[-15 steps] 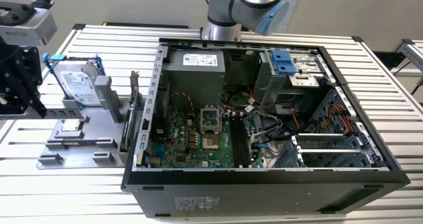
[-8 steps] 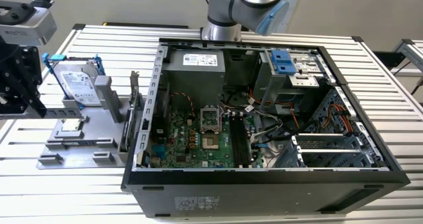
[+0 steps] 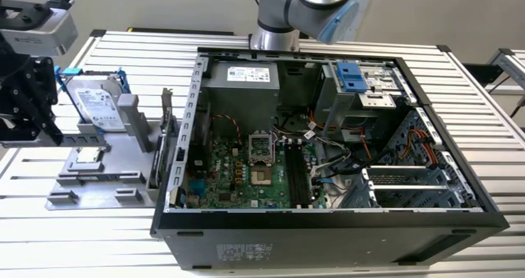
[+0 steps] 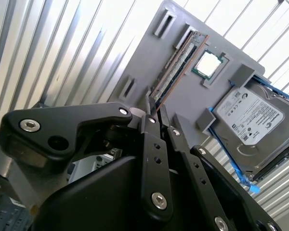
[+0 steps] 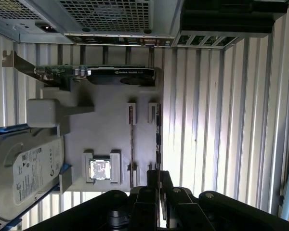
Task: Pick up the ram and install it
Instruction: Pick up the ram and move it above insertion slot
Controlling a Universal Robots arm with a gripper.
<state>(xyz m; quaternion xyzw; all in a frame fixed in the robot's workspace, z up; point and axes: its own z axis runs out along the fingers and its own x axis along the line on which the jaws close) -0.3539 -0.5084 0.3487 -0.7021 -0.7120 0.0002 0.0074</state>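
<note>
**Step in hand (judged):** carry to the PC case.

**Location:** The ram [image 4: 178,67] is held in the gripper above the grey tray [image 4: 145,57], parallel to the tray's long edge. Another stick sits between the CPU chip [image 4: 209,65] and two empty slots nearer that edge. The hard drive [image 4: 250,120] lies toward the opposite edge. The ram is not yet in the PC case [image 3: 328,222].

**Technique (recommended):**
- Align the gripper [image 4: 158,109] w/ the stick's long axis.
- Grip the flat faces, approx. mid-length, so the stick stays level.
- Min. clamp force; avoid the contact edge.

**End effector:** Closed on the ram. In the second wrist view its tip overlaps the ram's near end. Contact is confirmed.
</note>
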